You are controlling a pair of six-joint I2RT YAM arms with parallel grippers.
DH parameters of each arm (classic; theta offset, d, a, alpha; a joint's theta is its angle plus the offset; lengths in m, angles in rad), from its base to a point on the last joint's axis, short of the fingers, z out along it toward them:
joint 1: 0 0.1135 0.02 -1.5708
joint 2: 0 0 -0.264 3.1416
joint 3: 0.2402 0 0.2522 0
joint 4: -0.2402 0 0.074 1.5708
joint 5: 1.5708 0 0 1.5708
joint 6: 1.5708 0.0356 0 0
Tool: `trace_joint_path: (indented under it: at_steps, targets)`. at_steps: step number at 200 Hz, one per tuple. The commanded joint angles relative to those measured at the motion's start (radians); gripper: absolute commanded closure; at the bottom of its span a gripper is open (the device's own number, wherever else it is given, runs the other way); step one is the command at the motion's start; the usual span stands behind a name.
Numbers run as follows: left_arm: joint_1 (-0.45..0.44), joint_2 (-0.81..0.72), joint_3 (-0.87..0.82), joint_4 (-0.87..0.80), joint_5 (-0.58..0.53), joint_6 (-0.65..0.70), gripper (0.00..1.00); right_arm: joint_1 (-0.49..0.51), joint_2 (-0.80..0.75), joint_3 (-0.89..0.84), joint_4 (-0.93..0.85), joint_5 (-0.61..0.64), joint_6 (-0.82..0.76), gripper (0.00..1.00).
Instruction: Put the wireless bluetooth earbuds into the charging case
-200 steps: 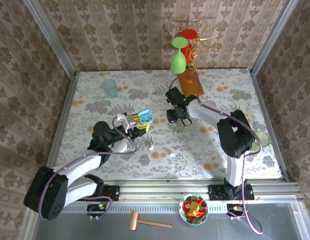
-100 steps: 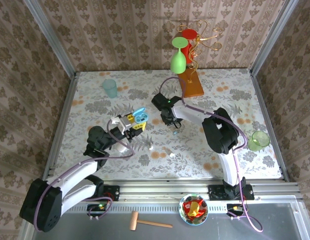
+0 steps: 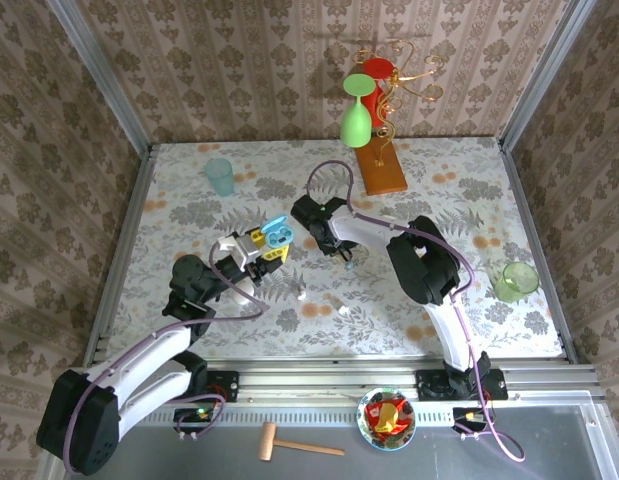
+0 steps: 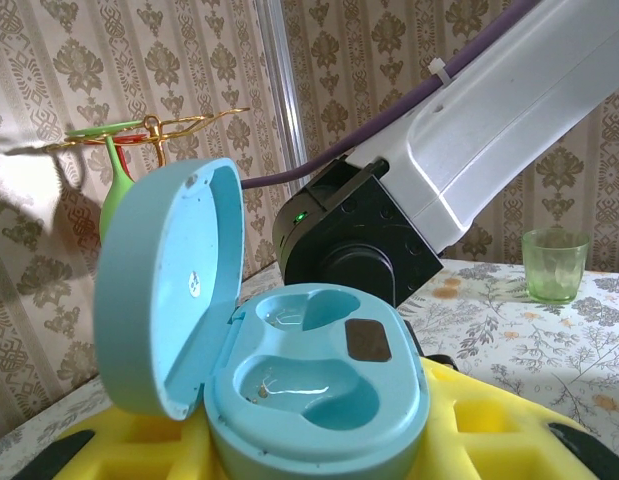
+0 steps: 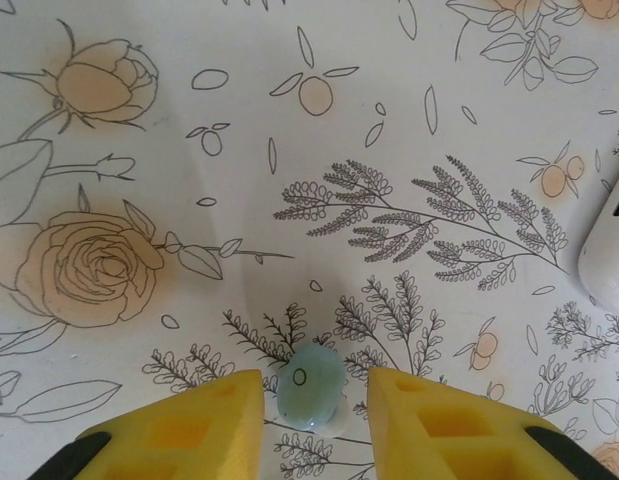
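Inspected floral-print table (image 3: pixel 189 215). Noted upright teal cup (image 3: pixel 220 176) far left, wooden stand base (image 3: pixel 382 172) far centre, upright green glass (image 3: pixel 510 281) at right edge. Found pale blue earbud (image 5: pixel 312 397) lying mid-table, white rounded case (image 5: pixel 611 245) near it. Logged tiny white bud (image 3: pixel 302 295) and second white bud (image 3: pixel 343 311) toward the near side, not touching each other.

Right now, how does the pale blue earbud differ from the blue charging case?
The charging case is clamped in the jaws of the left gripper; the earbud lies loose on the table between the open jaws of the right gripper. The case is hinged open, wells looking empty; the earbud is one oval piece. Both are pale blue plastic.
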Motion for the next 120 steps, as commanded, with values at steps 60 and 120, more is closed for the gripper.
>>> trace_joint_path:
  at_steps: [60,120]
  targets:
    - [0.002,-0.006,-0.001,0.003,0.004,0.023,0.79,0.008,0.059,0.054,-0.047,0.046,0.0,0.72]
    - [0.002,-0.007,-0.003,0.004,0.005,0.024,0.79,0.01,0.08,0.067,-0.066,0.05,-0.009,0.72]
